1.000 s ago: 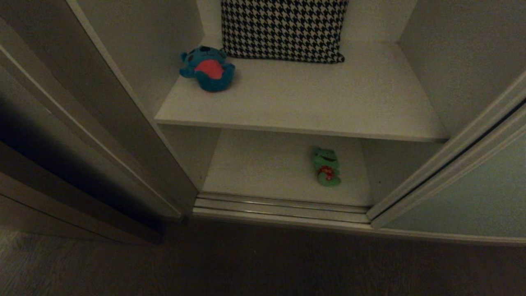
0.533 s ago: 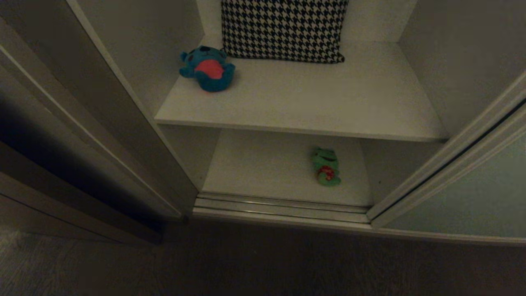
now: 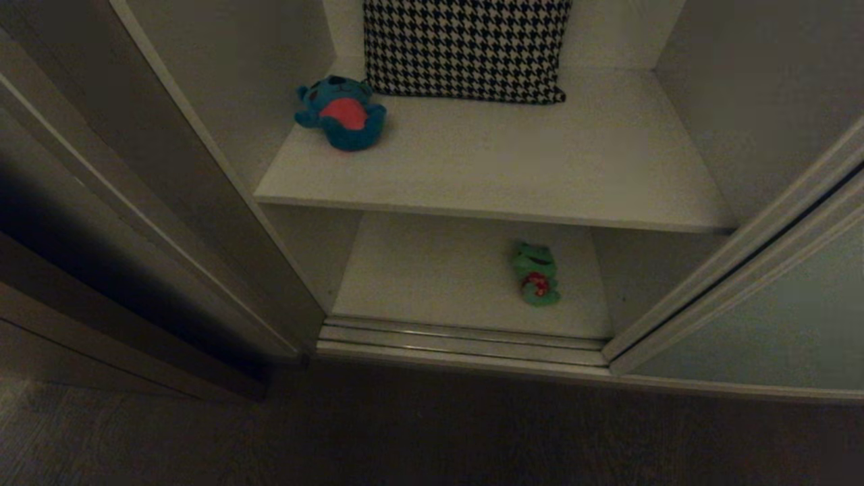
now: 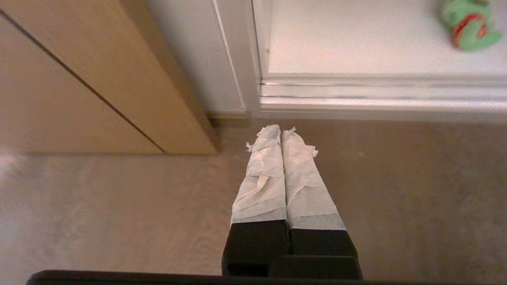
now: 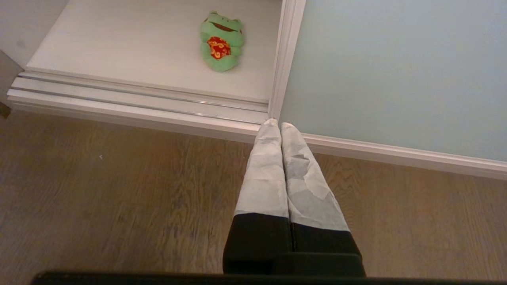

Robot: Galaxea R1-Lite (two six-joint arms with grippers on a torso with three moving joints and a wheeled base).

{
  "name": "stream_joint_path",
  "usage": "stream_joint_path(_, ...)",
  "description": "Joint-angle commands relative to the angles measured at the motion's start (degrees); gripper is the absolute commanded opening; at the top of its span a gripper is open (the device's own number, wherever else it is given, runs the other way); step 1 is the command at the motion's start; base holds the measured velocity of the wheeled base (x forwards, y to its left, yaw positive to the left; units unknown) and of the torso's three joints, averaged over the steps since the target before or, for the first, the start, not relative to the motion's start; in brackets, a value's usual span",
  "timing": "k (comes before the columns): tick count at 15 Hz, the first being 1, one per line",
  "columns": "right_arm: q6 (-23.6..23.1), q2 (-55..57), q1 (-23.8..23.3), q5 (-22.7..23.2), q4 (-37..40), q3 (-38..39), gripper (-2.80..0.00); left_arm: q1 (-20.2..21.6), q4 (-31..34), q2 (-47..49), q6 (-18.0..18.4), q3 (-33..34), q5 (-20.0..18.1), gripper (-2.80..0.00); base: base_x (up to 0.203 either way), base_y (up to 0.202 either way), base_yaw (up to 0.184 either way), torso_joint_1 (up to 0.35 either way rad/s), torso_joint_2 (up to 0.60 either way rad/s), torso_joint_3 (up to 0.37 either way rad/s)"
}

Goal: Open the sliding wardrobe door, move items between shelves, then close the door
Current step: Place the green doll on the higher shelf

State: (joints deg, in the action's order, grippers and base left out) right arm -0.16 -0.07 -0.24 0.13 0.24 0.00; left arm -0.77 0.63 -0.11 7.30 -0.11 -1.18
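The pale grey-green sliding wardrobe door [image 3: 776, 317] [image 5: 396, 71] stands slid to the right, so the compartment is open. A teal-blue bear [image 3: 341, 111] with a red belly lies at the left of the upper shelf [image 3: 486, 169]. A green frog [image 3: 536, 273] [image 5: 221, 41] [image 4: 467, 25] lies on the bottom shelf [image 3: 439, 270] near its right side. Neither arm shows in the head view. My left gripper [image 4: 281, 132] hangs shut and empty over the floor, before the wardrobe's left corner. My right gripper [image 5: 277, 124] is shut and empty, low over the floor by the door's left edge.
A black-and-white houndstooth cushion [image 3: 466, 47] leans against the back of the upper shelf. A metal floor track [image 3: 459, 341] runs along the wardrobe's front. Dark wooden panelling [image 3: 81, 270] [image 4: 79, 79] stands to the left. Wood floor [image 5: 119, 190] lies in front.
The head view shows no visible change: the toys, the shelves and the door stay where they were.
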Motion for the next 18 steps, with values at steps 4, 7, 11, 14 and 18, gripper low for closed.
stream_joint_path(4,-0.02,0.07,-0.02,0.04,-0.03,0.0,-2.8,-0.02,0.16,0.29,-1.17,0.02,0.11,-2.8,0.0,0.0,0.0,0.0,0.0,0.0)
stream_joint_path(7,-0.02,0.01,-0.02,0.04,0.02,0.0,-2.8,-0.02,0.07,0.29,-0.27,0.11,0.13,-2.8,0.0,0.0,0.0,0.0,0.0,0.0)
stream_joint_path(11,-0.02,0.0,-0.02,0.04,0.02,0.0,-2.8,-0.02,-0.08,0.29,-3.46,0.02,0.41,-2.8,0.0,0.0,0.0,0.0,0.0,0.0)
stream_joint_path(14,-0.02,0.07,-0.02,0.04,0.02,0.0,-2.8,-0.02,0.07,0.37,0.35,0.02,0.13,-2.8,0.0,0.0,0.0,0.0,0.0,0.0)
stream_joint_path(18,-0.02,0.07,-0.02,0.04,0.02,0.0,-2.8,-0.02,0.21,0.29,-0.44,0.07,0.06,-2.8,0.0,0.0,0.0,0.0,0.0,0.0)
